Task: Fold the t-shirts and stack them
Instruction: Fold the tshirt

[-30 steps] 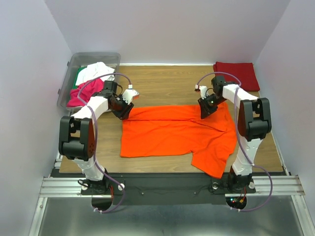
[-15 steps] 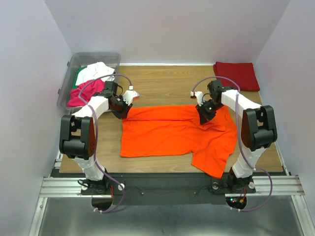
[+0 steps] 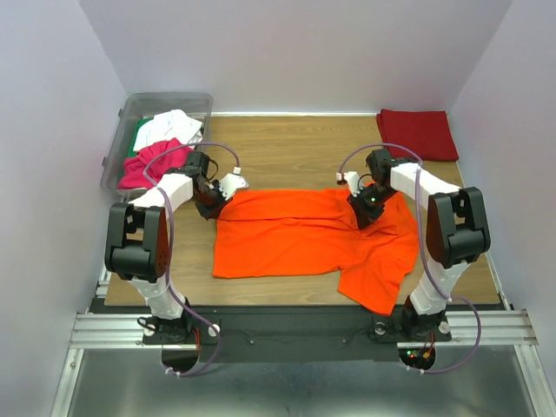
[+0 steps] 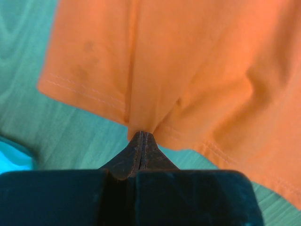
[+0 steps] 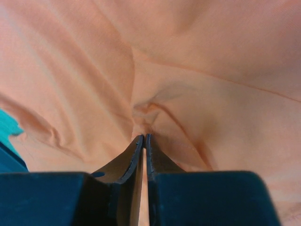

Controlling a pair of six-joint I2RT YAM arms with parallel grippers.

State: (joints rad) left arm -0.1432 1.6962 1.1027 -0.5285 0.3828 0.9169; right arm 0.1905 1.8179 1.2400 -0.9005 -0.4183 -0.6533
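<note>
The brown wooden table (image 3: 287, 152) carries a bright orange cloth t-shirt (image 3: 295, 239), spread across its middle and reaching the near edge on the right. A clear plastic bin (image 3: 169, 97) sits at the far left corner, holding a magenta shirt (image 3: 143, 167), a white shirt (image 3: 171, 126) and a green shirt (image 3: 141, 133). A folded dark red t-shirt (image 3: 417, 132) lies at the far right corner.

The left gripper (image 4: 142, 137) is clamped on the orange shirt's hem at its far left corner. The right gripper (image 5: 144, 137) is pinched together on a pucker nearer the far right.

Both bites look thin (a mere nip at the tips), so the cloth could slip free on lifting, or only one layer might come up and skew the fold.

The wrist views show each nip, which the top view hides. Only the top view shows the rumpled near right part, which might drag.
</note>
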